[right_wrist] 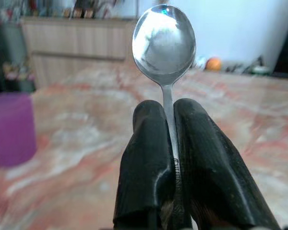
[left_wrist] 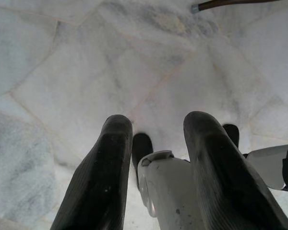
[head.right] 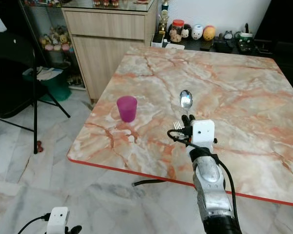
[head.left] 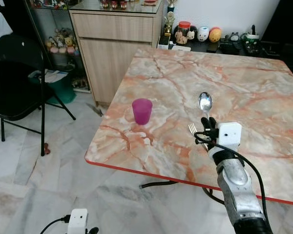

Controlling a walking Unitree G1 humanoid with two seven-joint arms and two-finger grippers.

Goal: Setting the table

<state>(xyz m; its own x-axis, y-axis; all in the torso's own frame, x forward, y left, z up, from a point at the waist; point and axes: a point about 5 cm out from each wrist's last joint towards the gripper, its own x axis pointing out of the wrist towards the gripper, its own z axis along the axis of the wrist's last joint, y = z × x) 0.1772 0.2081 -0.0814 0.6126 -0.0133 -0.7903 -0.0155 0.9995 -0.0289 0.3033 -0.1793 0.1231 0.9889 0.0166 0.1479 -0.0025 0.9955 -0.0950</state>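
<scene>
My right gripper (head.left: 208, 122) is shut on the handle of a silver spoon (head.left: 205, 102), held over the near part of the marble table (head.left: 263, 83). The spoon's bowl (right_wrist: 164, 40) points away from me, beyond the fingertips. A fork (head.left: 192, 128) lies on the table just left of the gripper; only its tines show. A purple cup (head.left: 142, 111) stands upright further left, near the table's front-left corner. My left gripper (left_wrist: 158, 124) hangs low over the floor, open and holding nothing.
The table's red front edge (head.left: 151, 173) runs close before me. A black folding chair (head.left: 17, 73) stands on the left. Behind it are a glass shelf with figurines and a wooden cabinet (head.left: 112, 44). Jars and ornaments (head.left: 205, 34) line a dark sideboard at the back.
</scene>
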